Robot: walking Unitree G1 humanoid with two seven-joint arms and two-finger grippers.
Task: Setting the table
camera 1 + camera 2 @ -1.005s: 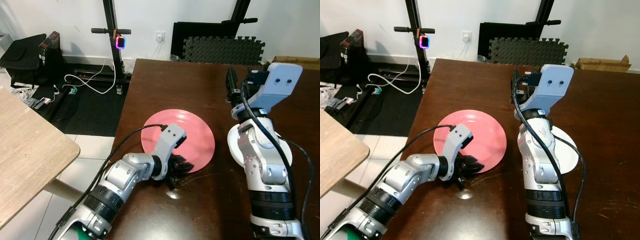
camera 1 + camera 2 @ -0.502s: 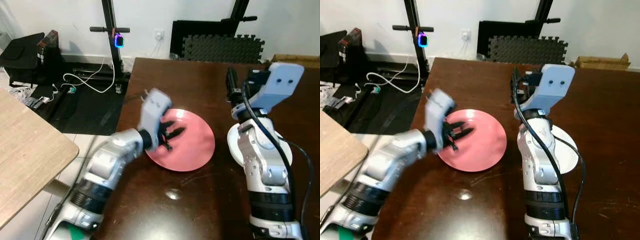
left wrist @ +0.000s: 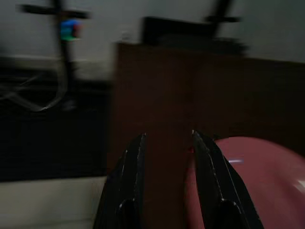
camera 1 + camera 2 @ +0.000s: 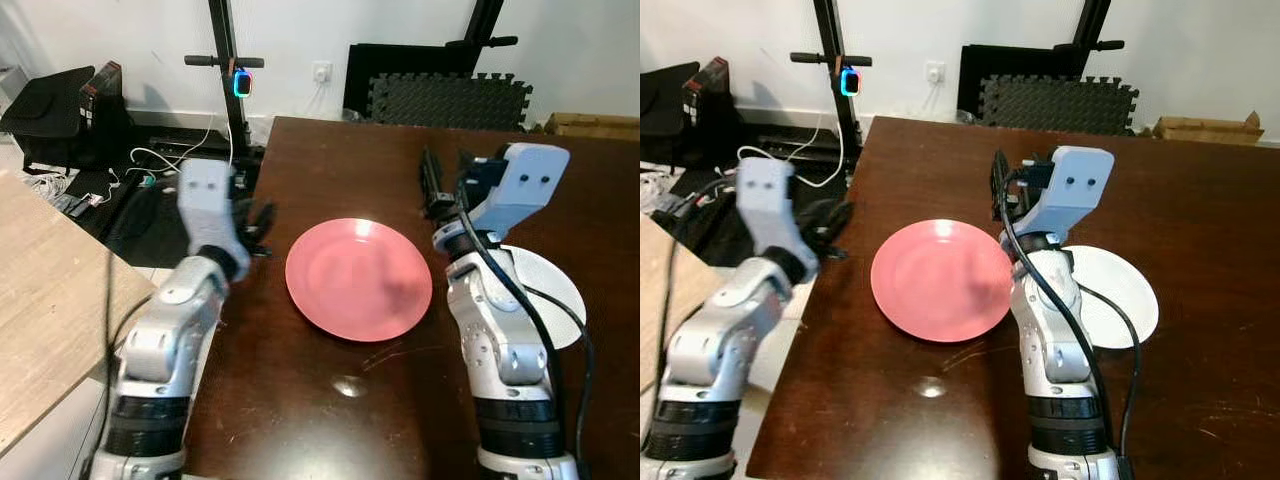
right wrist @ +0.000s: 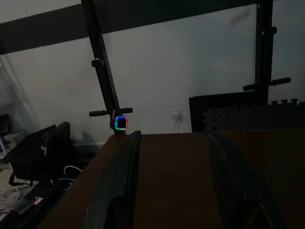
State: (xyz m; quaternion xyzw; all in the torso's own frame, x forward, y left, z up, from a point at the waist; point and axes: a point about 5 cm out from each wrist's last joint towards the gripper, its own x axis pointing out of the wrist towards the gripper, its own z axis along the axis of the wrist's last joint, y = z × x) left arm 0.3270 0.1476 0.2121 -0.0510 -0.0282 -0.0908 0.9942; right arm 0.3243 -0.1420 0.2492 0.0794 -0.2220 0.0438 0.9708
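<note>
Round pink plate [image 4: 359,279] lies flat on the dark brown wooden table [image 4: 330,400], near the table's left edge, with nothing on it. A round white plate [image 4: 550,305] lies on the same table just to the right of the pink one, partly hidden behind the right arm; whether the 2 rims touch cannot be told.

The left gripper [image 4: 252,228] is raised off to the side of the pink plate, at the table's left edge. Its 2 black fingers [image 3: 135,162] stand a narrow gap apart and hold nothing. In the left wrist view, which is blurred, the plate's rim sits just past the tip of one finger and bare table lies ahead of the other.

The right gripper [image 4: 432,185] is held up above the table, its fingers pointing away toward the far wall. Its 2 fingers [image 5: 125,157] are spread wide and empty, with bare table between and beyond them. The pink plate is below and behind those fingertips, and the white plate is beside the arm.

Judging from this, the pink plate looks already set and the white plate is the likely next piece. To do that well, the right fingers should tip down and close on the rim from the open side, then slide it clear of the pink plate without nudging it.
</note>
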